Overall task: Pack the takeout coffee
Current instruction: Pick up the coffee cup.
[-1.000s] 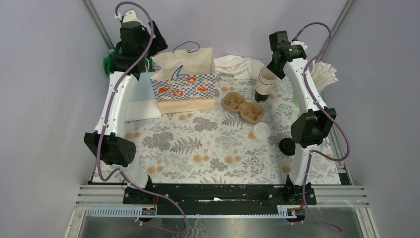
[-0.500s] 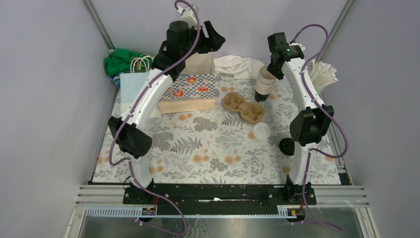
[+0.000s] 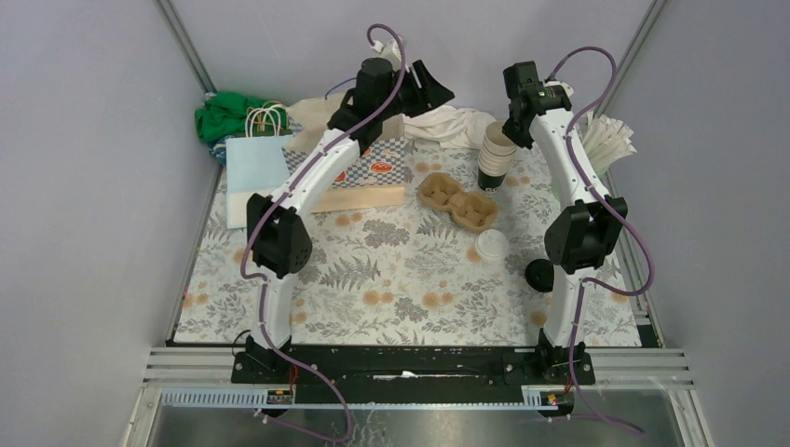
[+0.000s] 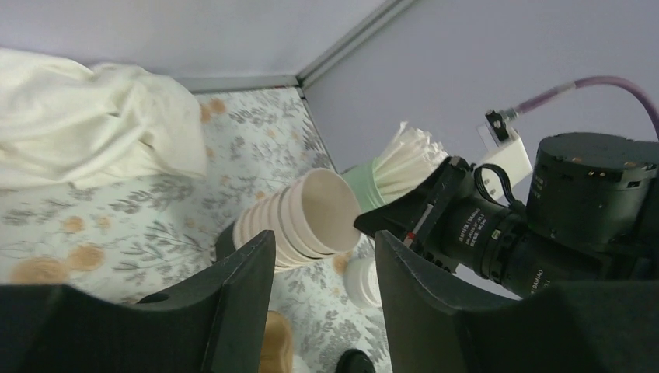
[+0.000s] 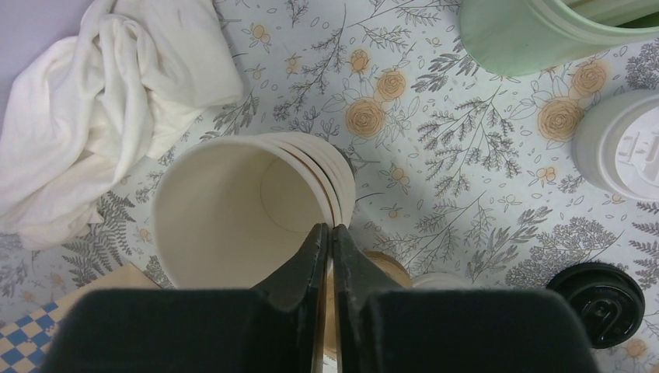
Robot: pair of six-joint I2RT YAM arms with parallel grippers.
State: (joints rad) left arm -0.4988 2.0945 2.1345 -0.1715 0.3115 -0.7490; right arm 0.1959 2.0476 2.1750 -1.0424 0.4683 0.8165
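We have the right gripper [image 5: 330, 230] pinched nearly together on the near rim of the stack of paper cups [image 5: 249, 206], one finger inside the top cup and one outside. The stack stands at the far right of the table [image 3: 401, 279], near the mint tumbler of straws [image 5: 536, 31]. The left gripper [image 4: 322, 237] hangs high at the far side, fingers apart with nothing between them, facing the stack.

Our worry is that the nested rims lie tight together. The pinch may take two or more cups, or a lift may drag the whole stack and tip it. The left arm [image 3: 317, 177] is also close to the right arm [image 3: 568, 158], and a careless move could knock them together.

The right wrist view best shows the rim between the fingers. The left wrist view shows the stack's side and its several rims. The top view best shows the cardboard cup carrier [image 3: 456, 200] and the paper bag [image 3: 387, 169].
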